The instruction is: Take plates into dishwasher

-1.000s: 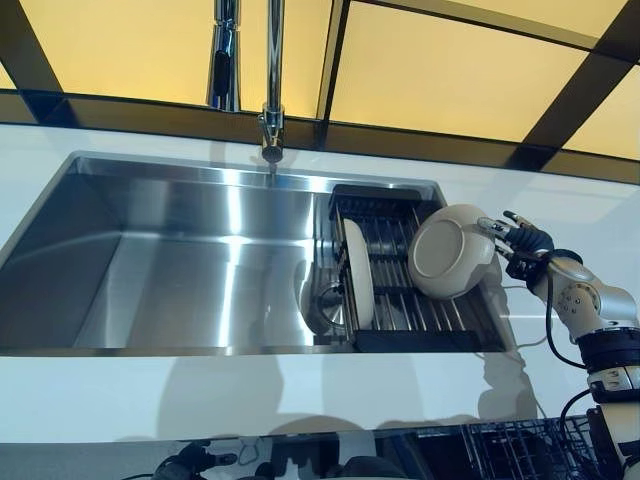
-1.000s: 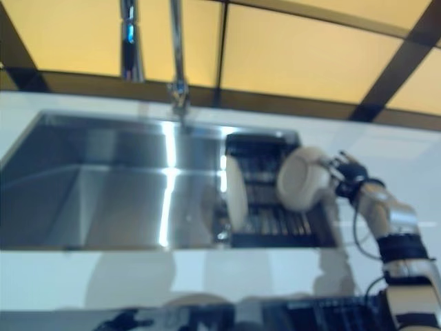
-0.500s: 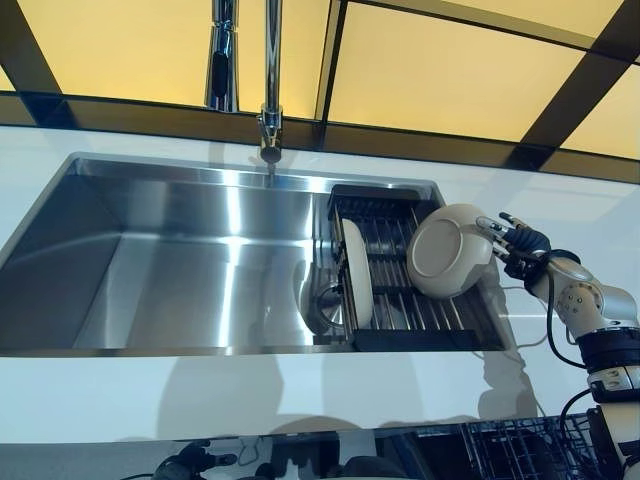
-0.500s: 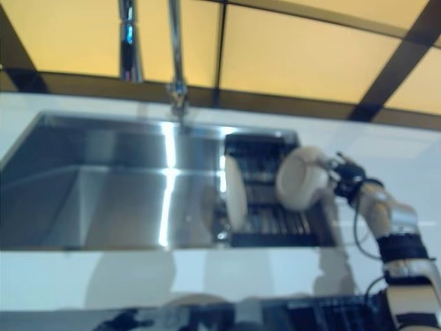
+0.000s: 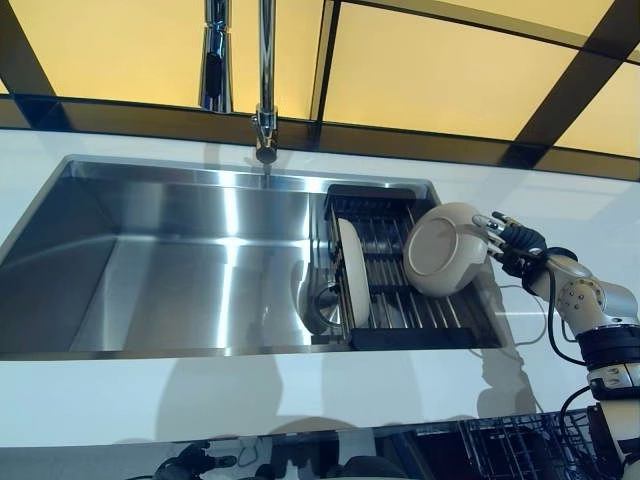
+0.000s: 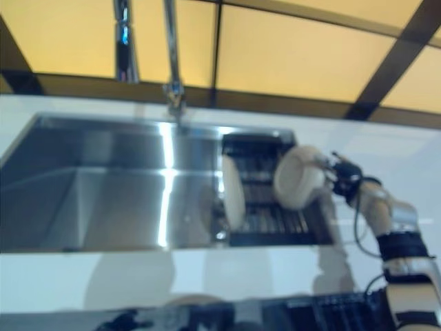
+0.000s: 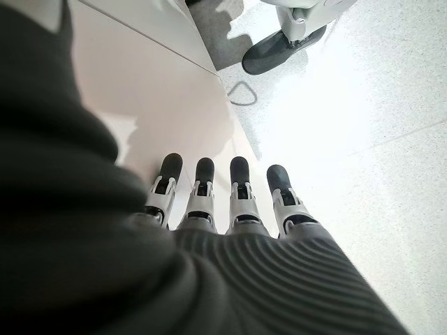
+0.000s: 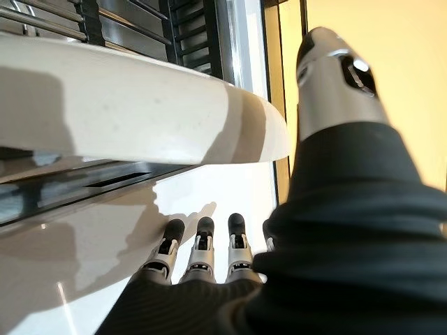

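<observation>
A beige plate (image 5: 443, 250) leans tilted over the black dish rack (image 5: 400, 320) at the right end of the steel sink (image 5: 170, 260), its underside facing me. A second beige plate (image 5: 352, 272) stands on edge in the rack's left side. My right hand (image 5: 512, 238) is at the tilted plate's right rim. In the right wrist view the plate's rim (image 8: 140, 112) lies between the thumb (image 8: 335, 77) and the straight fingers (image 8: 202, 251); I see no curl round it. My left hand (image 7: 230, 202) hangs low by the white cabinet front, fingers straight, holding nothing.
A tall tap (image 5: 265, 80) stands behind the sink, above its middle. White counter (image 5: 300, 390) runs along the front and right of the sink. A dark wire dishwasher basket (image 5: 510, 450) shows below the counter at the lower right.
The view has shifted slightly. My right hand has edged a little closer in on the tilted plate's rim. The plates stay in place.
</observation>
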You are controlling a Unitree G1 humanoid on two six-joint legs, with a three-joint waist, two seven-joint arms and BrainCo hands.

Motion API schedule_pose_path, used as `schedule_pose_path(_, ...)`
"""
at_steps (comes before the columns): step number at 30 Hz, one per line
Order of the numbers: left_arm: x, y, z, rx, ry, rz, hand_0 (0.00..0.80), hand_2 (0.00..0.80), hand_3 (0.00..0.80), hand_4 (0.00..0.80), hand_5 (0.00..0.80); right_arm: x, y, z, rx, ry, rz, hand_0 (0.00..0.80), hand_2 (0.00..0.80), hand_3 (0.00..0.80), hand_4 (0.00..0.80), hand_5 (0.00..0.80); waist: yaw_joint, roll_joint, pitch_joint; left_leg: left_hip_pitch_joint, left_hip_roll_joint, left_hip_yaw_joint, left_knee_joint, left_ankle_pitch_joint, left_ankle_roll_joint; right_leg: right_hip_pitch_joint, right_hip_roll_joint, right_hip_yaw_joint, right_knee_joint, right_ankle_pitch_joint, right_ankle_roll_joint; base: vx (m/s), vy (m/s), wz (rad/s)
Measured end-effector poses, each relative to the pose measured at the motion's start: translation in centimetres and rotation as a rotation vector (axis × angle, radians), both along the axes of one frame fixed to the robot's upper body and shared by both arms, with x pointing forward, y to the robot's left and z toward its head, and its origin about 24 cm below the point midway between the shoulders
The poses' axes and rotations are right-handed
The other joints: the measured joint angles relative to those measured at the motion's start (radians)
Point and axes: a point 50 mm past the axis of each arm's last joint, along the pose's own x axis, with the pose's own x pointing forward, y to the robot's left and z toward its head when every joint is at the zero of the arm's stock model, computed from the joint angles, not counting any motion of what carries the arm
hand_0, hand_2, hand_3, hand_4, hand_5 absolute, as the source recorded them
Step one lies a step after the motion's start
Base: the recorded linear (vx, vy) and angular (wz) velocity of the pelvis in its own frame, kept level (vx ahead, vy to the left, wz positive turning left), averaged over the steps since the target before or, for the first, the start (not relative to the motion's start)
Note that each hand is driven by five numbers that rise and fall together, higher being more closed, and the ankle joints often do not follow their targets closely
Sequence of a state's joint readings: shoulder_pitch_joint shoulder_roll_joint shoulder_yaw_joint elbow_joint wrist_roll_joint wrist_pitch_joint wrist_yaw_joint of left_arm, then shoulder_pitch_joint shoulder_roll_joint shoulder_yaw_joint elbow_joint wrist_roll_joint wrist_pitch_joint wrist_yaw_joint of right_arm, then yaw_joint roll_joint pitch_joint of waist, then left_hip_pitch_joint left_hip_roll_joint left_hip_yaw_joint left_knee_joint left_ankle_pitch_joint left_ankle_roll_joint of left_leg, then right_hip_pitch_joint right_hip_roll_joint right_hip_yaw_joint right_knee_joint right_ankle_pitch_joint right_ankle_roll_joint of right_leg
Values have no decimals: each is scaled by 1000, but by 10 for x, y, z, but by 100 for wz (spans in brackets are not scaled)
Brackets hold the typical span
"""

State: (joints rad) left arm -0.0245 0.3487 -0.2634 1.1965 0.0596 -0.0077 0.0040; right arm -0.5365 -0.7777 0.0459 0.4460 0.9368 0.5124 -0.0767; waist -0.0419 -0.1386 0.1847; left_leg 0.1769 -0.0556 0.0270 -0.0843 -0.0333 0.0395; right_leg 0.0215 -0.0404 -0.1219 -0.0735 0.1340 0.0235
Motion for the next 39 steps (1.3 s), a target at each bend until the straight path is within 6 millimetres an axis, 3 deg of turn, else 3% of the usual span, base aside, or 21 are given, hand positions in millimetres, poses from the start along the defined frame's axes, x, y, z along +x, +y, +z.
schedule_pose_path(39, 0, 0, 0, 12, 13, -16, 0, 0, 0, 0, 0, -1, 10, -6, -111, 116, 128, 0, 0, 0, 0, 0, 2, -27, -22, 3, 0, 0, 2, 0, 0, -1, -1, 2, 9, 0, 0, 0, 0, 0)
